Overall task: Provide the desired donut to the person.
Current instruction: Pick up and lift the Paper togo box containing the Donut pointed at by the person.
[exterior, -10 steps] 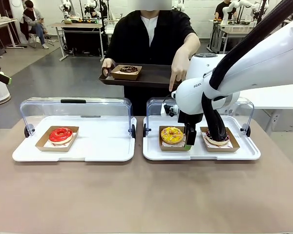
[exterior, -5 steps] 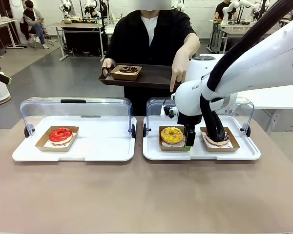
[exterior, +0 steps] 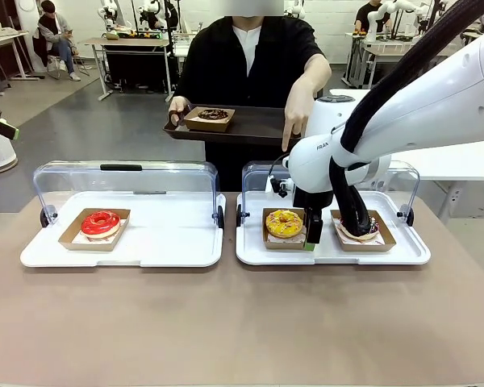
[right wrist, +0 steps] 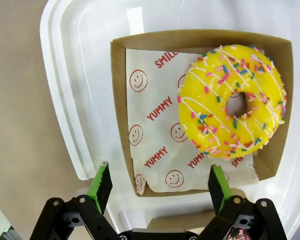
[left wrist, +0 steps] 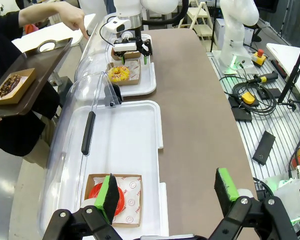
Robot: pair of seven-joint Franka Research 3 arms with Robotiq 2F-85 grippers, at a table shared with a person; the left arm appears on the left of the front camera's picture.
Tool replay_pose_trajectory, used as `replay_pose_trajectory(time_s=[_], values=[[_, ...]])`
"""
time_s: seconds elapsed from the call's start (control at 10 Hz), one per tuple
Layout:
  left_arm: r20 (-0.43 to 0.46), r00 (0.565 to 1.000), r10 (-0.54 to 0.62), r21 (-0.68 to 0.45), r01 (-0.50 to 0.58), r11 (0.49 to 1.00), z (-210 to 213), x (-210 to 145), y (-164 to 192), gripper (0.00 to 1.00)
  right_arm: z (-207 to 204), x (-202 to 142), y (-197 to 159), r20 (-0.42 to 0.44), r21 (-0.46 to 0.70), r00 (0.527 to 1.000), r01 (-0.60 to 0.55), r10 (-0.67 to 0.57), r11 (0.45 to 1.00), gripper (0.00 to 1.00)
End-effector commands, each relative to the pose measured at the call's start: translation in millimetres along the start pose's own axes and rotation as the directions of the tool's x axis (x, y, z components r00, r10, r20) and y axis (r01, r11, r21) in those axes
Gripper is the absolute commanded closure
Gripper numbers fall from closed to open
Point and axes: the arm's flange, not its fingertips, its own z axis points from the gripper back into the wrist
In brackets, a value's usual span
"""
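Your right pincer (right wrist: pixel 159 172) has sunk a touch lower than a second ago, and the person's pointing hand (exterior: pixel 294 109) has shifted slightly. The donuts and trays lie as they did.

The yellow donut (right wrist: pixel 232 102), with white icing lines and coloured sprinkles, sits in its cardboard box (right wrist: pixel 119 100) just ahead of that pincer, toward its right finger. The pincer stands wide and holds nothing. The box's near edge lies between its green pads. You cannot tell whether the tips touch the box.

The box, lined with printed paper, rests in a white tray (exterior: pixel 331 254) under the pincer. On the pincer's far side in the same tray, another box with a dark donut (exterior: pixel 361 232) is partly hidden by the arm's cable.

Beyond the pincer, across the counter (exterior: pixel 242 322), the person (exterior: pixel 246 56) points a finger downward over that tray and holds a dark tray (exterior: pixel 262 127) carrying a chocolate donut (exterior: pixel 213 115).

Your left pincer (left wrist: pixel 166 185) is also wide and empty, raised well off to the counter's side. Below its left finger lies a red donut (left wrist: pixel 92 192) in a box on the second white tray (left wrist: pixel 125 140).
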Motion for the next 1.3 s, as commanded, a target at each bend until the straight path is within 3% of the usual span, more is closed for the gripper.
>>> replay_pose_trajectory(time_s=[0.0,0.1,0.2,0.3,0.4,0.5,0.6,0.7,0.8,0.9,1.0,1.1,1.2], values=[[0.004,1.0,-0.004,0.005,0.004,1.0,-0.1,0.7,-2.5,0.0,-5.3,3.8,-7.0,-0.019,0.002,1.0,0.015,-0.015,1.0,0.0],[0.004,1.0,-0.004,0.005,0.004,1.0,-0.1,0.7,-2.5,0.0,-4.0,3.0,-6.8,-0.007,-0.006,1.0,0.009,-0.009,1.0,0.02],[0.004,1.0,-0.004,0.005,0.004,1.0,-0.1,0.7,-2.5,0.0,-3.3,2.7,-6.5,-0.004,-0.004,1.0,0.009,-0.009,1.0,0.2],[0.004,1.0,-0.004,0.005,0.004,1.0,-0.1,0.7,-2.5,0.0,-3.6,2.7,-6.7,-0.003,-0.004,1.0,0.008,-0.008,1.0,0.22],[0.004,1.0,-0.004,0.005,0.004,1.0,-0.1,0.7,-2.5,0.0,-4.0,2.5,-6.8,-0.003,-0.001,1.0,0.007,-0.007,1.0,0.39],[0.004,1.0,-0.004,0.005,0.004,1.0,-0.1,0.7,-2.5,0.0,-4.4,2.2,-6.9,-0.005,0.004,1.0,0.007,-0.007,1.0,0.22],[0.004,1.0,-0.004,0.005,0.004,1.0,-0.1,0.7,-2.5,0.0,-4.6,2.2,-6.8,-0.005,0.006,1.0,0.006,-0.006,1.0,0.59],[0.004,1.0,-0.004,0.005,0.004,1.0,-0.1,0.7,-2.5,0.0,-4.8,1.9,-6.9,-0.005,0.009,1.0,0.008,-0.008,1.0,0.42],[0.004,1.0,-0.004,0.005,0.004,1.0,-0.1,0.7,-2.5,0.0,-4.9,1.6,-7.0,-0.004,0.009,1.0,0.01,-0.01,1.0,0.78],[0.004,1.0,-0.004,0.005,0.004,1.0,-0.1,0.7,-2.5,0.0,-4.9,1.5,-7.0,-0.003,0.01,1.0,0.011,-0.011,1.0,0.52],[0.004,1.0,-0.004,0.005,0.004,1.0,-0.1,0.7,-2.5,0.0,-4.7,1.8,-7.0,-0.002,0.009,1.0,0.01,-0.01,1.0,0.98],[0.004,1.0,-0.004,0.005,0.004,1.0,-0.1,0.7,-2.5,0.0,-4.8,2.0,-7.0,-0.002,0.009,1.0,0.01,-0.01,1.0,0.72],[0.004,1.0,-0.004,0.005,0.004,1.0,-0.1,0.7,-2.5,0.0,-4.8,2.0,-7.0,-0.002,0.01,1.0,0.009,-0.009,1.0,1.0]])
